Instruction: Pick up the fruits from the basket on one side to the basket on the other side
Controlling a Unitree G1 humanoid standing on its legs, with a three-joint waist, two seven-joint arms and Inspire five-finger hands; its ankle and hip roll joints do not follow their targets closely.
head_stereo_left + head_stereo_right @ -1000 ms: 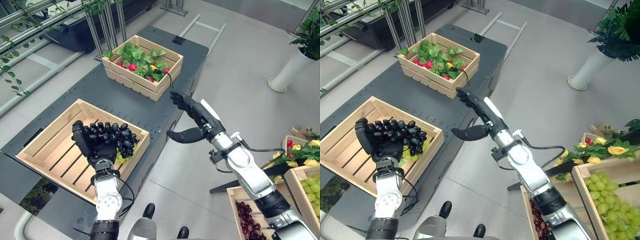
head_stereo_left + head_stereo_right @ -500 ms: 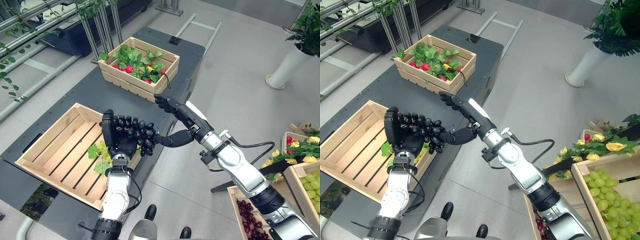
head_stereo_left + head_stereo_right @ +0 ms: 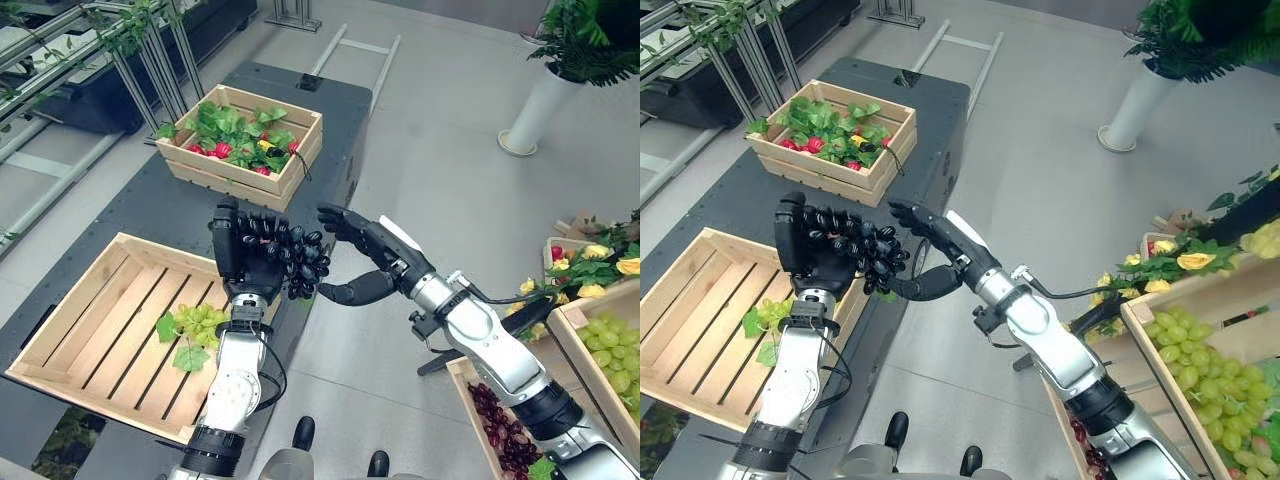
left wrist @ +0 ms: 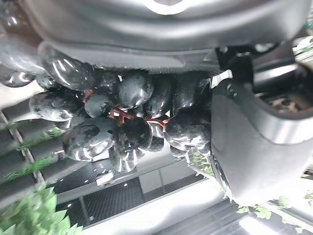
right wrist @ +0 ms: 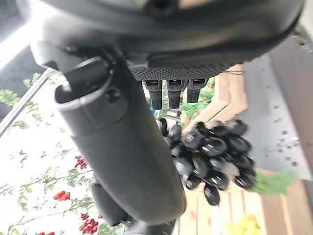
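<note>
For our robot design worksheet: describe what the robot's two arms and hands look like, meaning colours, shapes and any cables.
Both arms are silver-grey, built of rounded metallic segments with black joint bands. The left hand and right hand are dark, nearly black, with slim jointed fingers and a thicker thumb; the right hand's back carries a white cover. Thin black cables loop beside each wrist.

My arms: silver-grey metal casings, segmented, with black joint collars. My left hand (image 3: pixel 243 262) and right hand (image 3: pixel 362 250) were dark and glossy; the right bore a white panel along its back. A textured black palm pad showed in the right wrist view.
</note>
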